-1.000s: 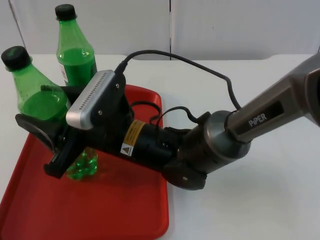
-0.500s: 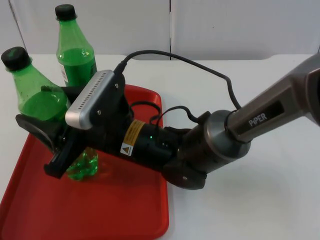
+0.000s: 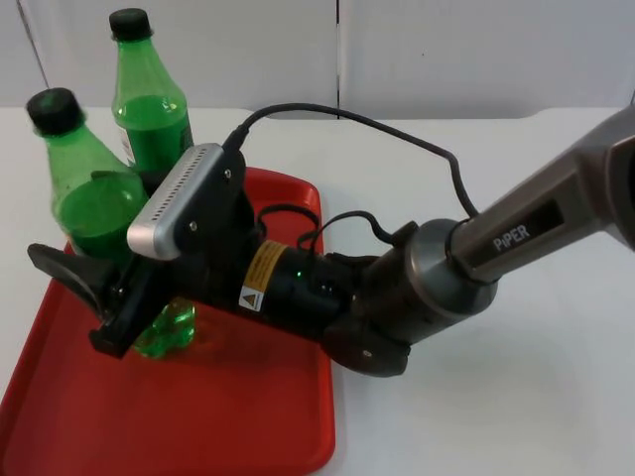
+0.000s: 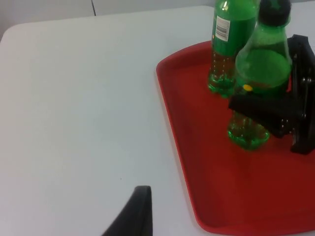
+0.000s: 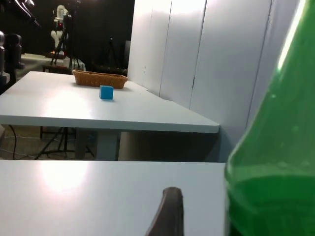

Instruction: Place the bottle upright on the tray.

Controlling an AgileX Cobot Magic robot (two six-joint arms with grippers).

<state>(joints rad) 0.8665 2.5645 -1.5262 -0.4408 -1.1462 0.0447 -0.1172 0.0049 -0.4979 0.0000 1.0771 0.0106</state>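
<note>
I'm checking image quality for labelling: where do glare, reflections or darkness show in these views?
Top view: soft, even light; weak sheen on the glossy red plastic tray. Left wrist view: even, with a faint shadow beside the tray's rim. Right wrist view: bright streak on the green plastic bottle with the black cap, a light patch on the white table, dark room behind.

bottle (image 3: 91, 198): green, black cap, nearly upright, base on the tray, between my fingers (image 3: 64, 273)
tray (image 3: 228, 407): red, flat

"PiPER" stands in white letters on the right arm (image 3: 516, 233); its yellow warning sticker (image 3: 260, 273) and the bottle label (image 4: 222, 28) are unreadable.
</note>
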